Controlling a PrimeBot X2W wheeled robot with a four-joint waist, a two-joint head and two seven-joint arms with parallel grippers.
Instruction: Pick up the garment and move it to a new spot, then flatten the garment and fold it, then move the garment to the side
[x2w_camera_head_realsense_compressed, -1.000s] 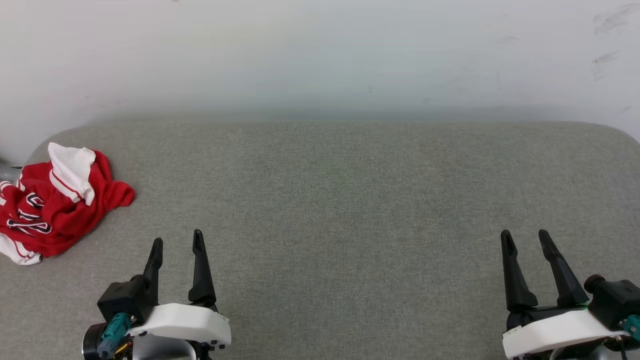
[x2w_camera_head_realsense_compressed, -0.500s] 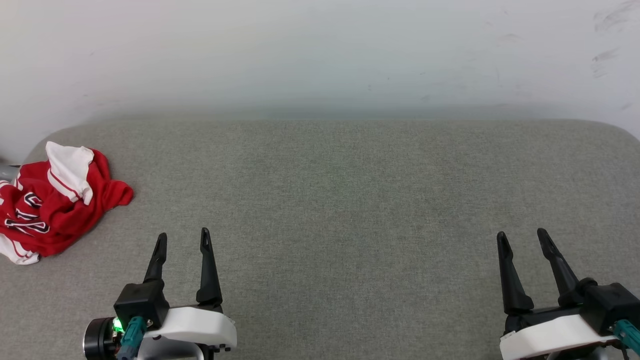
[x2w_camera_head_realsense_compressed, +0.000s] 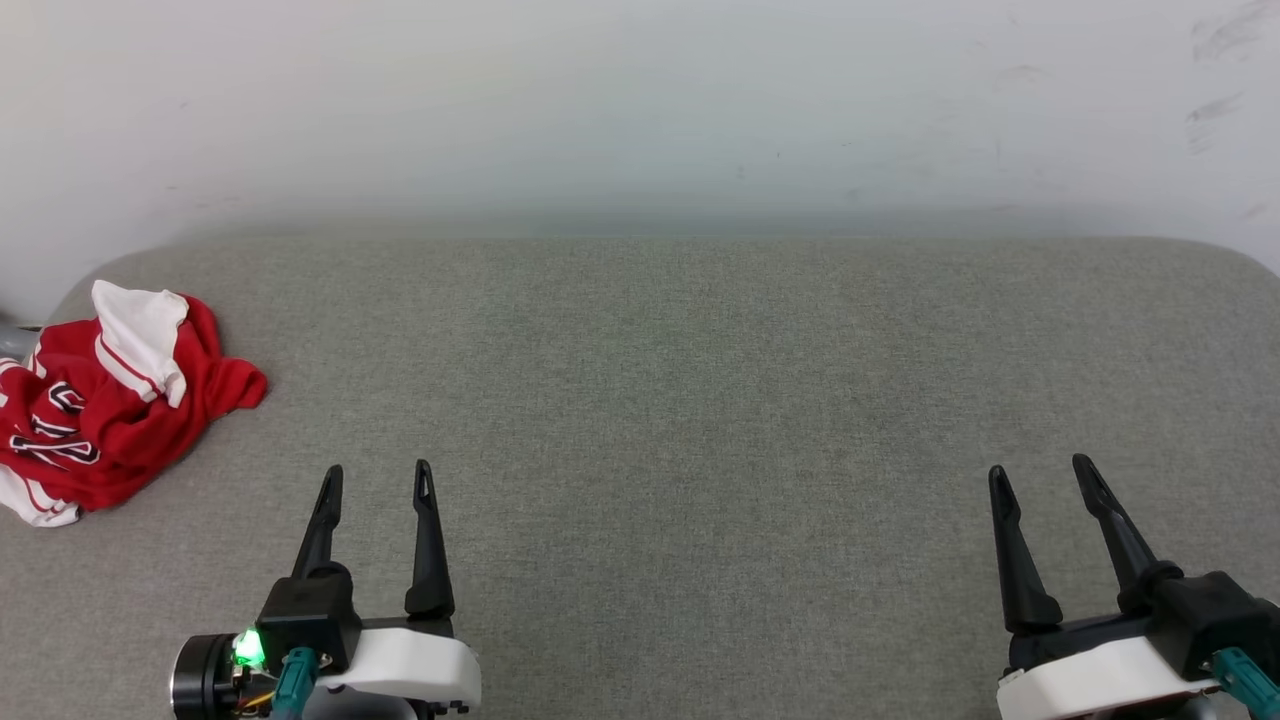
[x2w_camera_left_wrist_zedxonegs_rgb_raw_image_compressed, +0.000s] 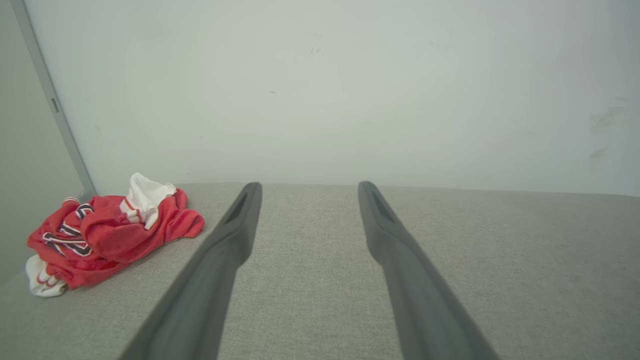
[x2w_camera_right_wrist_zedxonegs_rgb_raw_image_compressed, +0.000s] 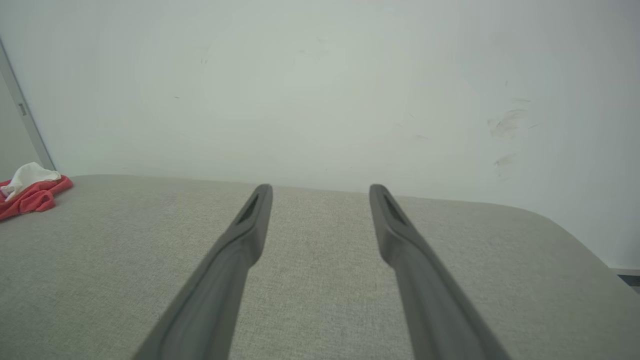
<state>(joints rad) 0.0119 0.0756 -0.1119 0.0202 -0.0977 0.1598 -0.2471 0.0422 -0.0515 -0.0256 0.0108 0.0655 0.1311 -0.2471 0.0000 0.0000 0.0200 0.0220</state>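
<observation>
Soft crumpled cloth garment (x2w_camera_head_realsense_compressed: 110, 400), matt woven grey fabric surface (x2w_camera_head_realsense_compressed: 700, 400), smooth matt scuffed wall (x2w_camera_head_realsense_compressed: 640, 100)

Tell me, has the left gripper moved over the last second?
Yes: the left gripper has edged slightly right in the head view, away from the garment, jaws open.

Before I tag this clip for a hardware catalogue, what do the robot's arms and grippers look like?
Both the left gripper and right gripper have two long, tapering black jaws, slotted near the tips, on a black block and a rounded white wrist shell. A teal connector sits at each wrist. The left wrist carries a black cylinder and a lit green light.
</observation>
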